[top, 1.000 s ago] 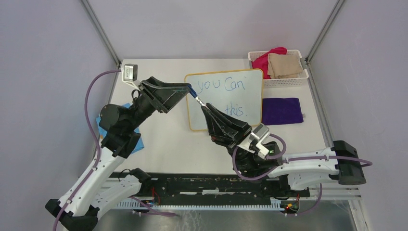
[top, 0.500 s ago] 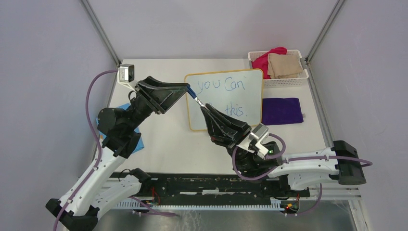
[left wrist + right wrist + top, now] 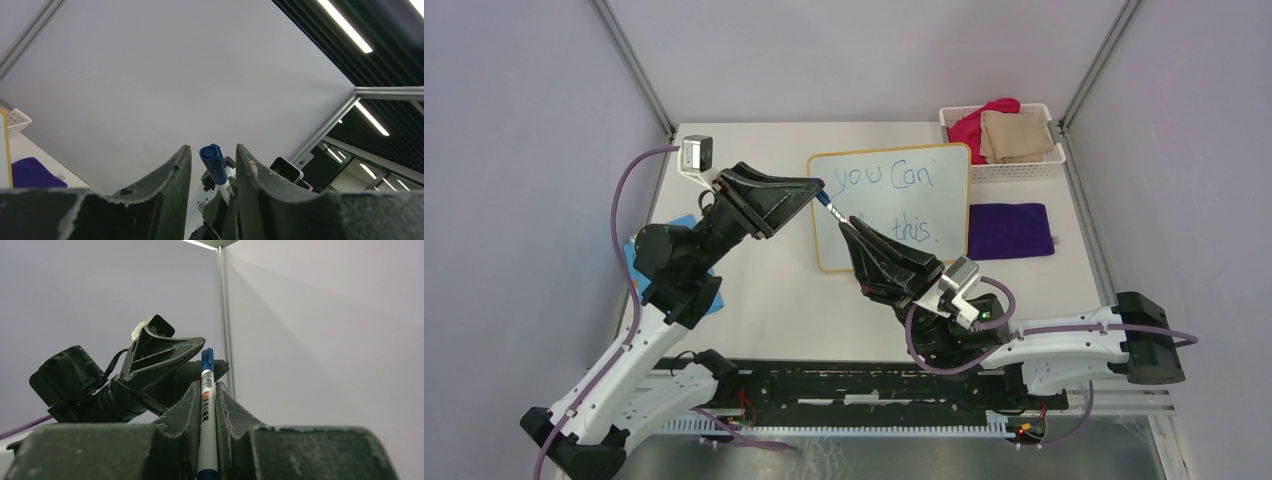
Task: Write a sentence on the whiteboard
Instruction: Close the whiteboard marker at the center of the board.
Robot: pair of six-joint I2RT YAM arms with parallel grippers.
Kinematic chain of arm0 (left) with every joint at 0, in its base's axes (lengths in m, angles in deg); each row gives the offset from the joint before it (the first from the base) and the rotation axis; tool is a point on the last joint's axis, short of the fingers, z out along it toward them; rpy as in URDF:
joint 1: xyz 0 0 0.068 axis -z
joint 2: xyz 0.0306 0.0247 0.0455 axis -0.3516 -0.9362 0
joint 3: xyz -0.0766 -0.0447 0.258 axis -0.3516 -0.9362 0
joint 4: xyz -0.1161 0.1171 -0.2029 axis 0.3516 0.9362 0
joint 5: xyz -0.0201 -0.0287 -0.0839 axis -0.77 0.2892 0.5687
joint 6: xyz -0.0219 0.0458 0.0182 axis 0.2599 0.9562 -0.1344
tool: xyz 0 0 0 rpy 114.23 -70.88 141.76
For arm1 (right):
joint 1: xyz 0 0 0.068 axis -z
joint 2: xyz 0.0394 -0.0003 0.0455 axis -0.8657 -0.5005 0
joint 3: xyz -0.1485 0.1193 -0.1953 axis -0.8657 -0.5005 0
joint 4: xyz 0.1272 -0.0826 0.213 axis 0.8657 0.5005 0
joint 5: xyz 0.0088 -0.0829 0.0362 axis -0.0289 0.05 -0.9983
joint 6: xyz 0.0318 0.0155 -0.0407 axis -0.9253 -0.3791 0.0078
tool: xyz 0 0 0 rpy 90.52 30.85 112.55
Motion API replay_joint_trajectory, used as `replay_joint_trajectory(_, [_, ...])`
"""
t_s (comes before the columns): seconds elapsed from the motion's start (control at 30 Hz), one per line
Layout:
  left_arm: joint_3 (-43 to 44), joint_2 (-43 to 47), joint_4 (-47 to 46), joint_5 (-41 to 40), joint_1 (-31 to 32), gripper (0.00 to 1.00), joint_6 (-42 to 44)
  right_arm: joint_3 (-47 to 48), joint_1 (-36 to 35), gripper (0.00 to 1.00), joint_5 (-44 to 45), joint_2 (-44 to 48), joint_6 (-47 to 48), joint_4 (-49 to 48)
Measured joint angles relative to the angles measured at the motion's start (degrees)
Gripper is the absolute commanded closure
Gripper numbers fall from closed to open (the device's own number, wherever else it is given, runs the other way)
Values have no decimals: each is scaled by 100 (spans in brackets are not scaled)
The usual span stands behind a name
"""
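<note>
The whiteboard [image 3: 948, 205] lies flat at the table's back middle, with a yellow-orange rim. The sentence [image 3: 886, 178] reads "you Can" over "this." in blue; the start of the lower line is hidden by my right gripper. My right gripper [image 3: 849, 222] is shut on a white marker [image 3: 832, 205] with a blue cap, held above the board's left edge and pointing up-left. It shows clamped in the right wrist view [image 3: 206, 410]. My left gripper [image 3: 818, 186] is open, its jaws on either side of the blue cap [image 3: 214, 159] with gaps on both sides.
A white basket [image 3: 1024, 170] with red and tan cloths stands at the back right. A purple cloth [image 3: 1011, 230] lies right of the board. A blue flat card [image 3: 636, 252] lies under my left arm near the left table edge.
My left gripper has partly closed, but its jaws are still open around the marker's cap. The right gripper and marker have stayed nearly still.
</note>
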Motion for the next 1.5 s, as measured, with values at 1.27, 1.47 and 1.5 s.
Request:
replay_joint_trajectory(1.27, [-35, -57, -39, -50, 125, 98, -243, 0, 0, 100, 26, -17, 44, 79])
replay_joint_trajectory(1.47, [-85, -59, -63, -116, 184, 98, -299, 0, 0, 100, 81, -96, 81, -46])
replay_joint_trajectory(1.5, [-94, -59, -72, -153, 210, 98, -306, 2, 2, 100, 85, -105, 87, -66])
